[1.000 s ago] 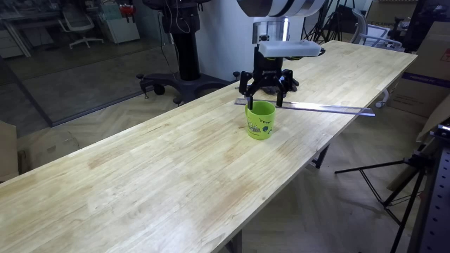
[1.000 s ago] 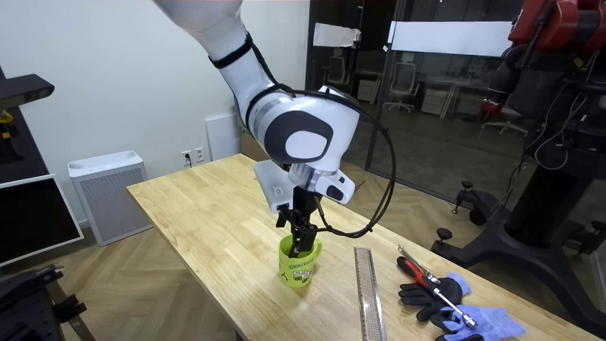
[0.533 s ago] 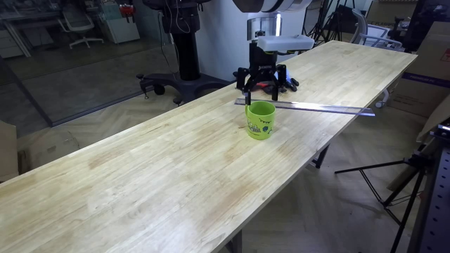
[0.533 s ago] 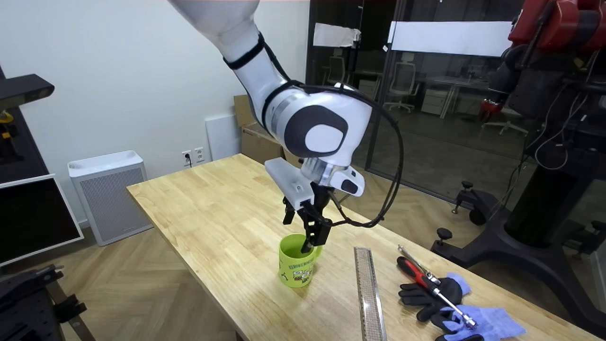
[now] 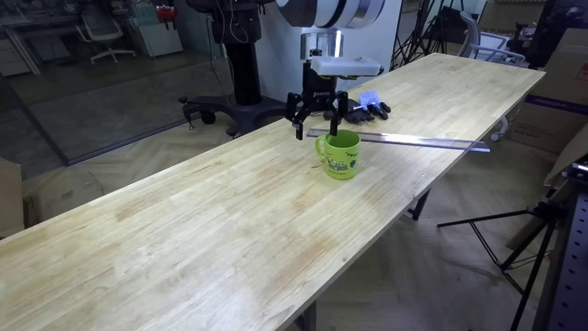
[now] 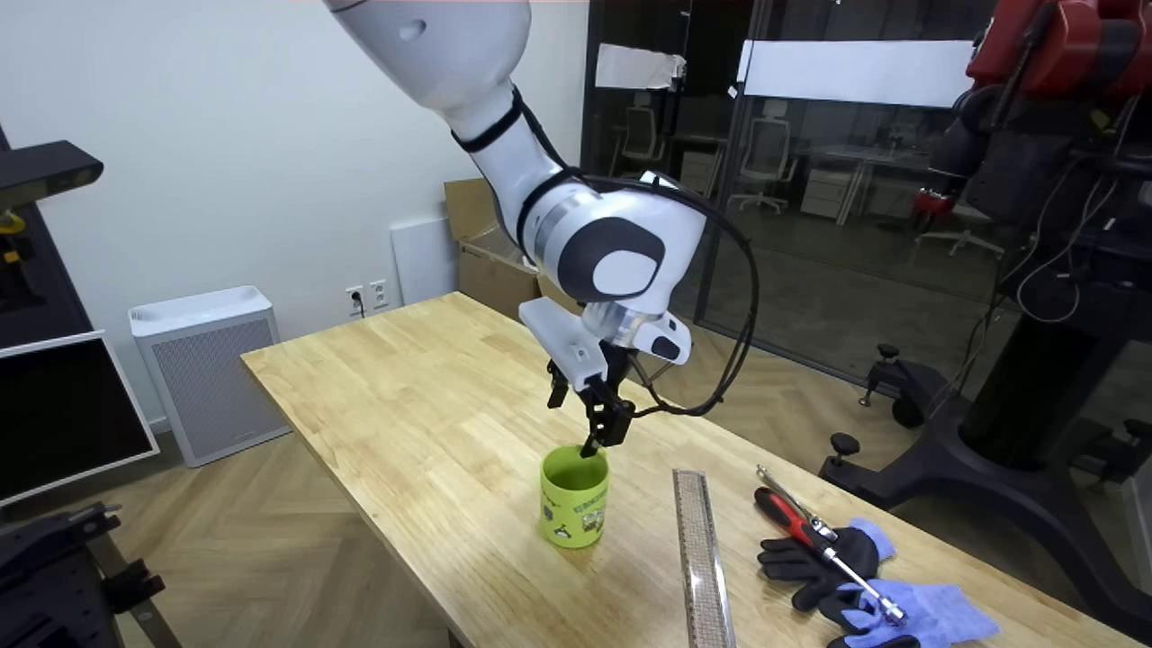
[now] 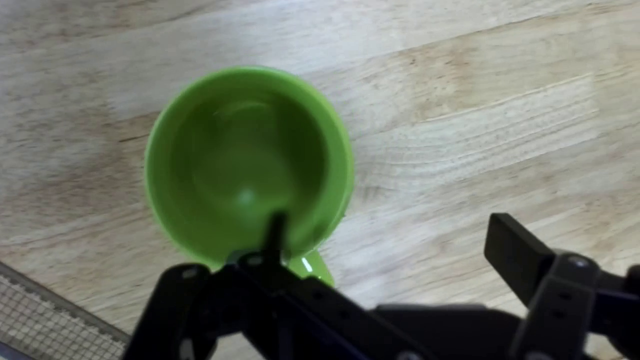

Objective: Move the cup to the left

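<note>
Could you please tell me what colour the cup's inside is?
The cup's inside is green, best seen in the wrist view.

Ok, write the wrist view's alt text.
A green mug, seen from above, stands on a wooden table. The open black gripper fills much of the bottom, one finger partly hiding the mug; a gridded ruler shows at lower left.

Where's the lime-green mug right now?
In the lower middle of an exterior view, the lime-green mug stands upright on the wooden table, left of the transparent ruler. The wrist view shows the open gripper near the mug's handle.
</note>
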### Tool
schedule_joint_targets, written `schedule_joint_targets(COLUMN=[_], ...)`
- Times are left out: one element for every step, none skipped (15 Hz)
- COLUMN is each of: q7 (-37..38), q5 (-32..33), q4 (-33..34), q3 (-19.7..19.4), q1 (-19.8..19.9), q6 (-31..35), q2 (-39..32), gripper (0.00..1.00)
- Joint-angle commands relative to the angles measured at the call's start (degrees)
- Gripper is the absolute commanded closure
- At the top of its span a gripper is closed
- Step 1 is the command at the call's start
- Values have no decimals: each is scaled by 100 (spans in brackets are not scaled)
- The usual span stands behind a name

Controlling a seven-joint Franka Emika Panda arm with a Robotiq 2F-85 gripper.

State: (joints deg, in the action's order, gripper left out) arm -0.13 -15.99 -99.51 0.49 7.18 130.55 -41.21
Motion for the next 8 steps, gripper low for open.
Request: schedule_joint_targets(q7=[185, 184, 185, 201, 204, 213, 217, 212], q5=[-61, -59, -58, -62, -70, -87, -103, -147], q4=[492, 528, 542, 512, 480, 415, 353, 277], q3=[118, 142, 162, 176, 188, 195, 200, 209], q1=[-54, -69, -82, -98, -107, -110, -106, -78], q6=[-168, -177, -197, -196, -184, -159, -136, -95], q2=[-246, -274, -292, -288, -279, -258, -233, -202], gripper=[0, 0, 0, 0, 0, 0, 0, 0])
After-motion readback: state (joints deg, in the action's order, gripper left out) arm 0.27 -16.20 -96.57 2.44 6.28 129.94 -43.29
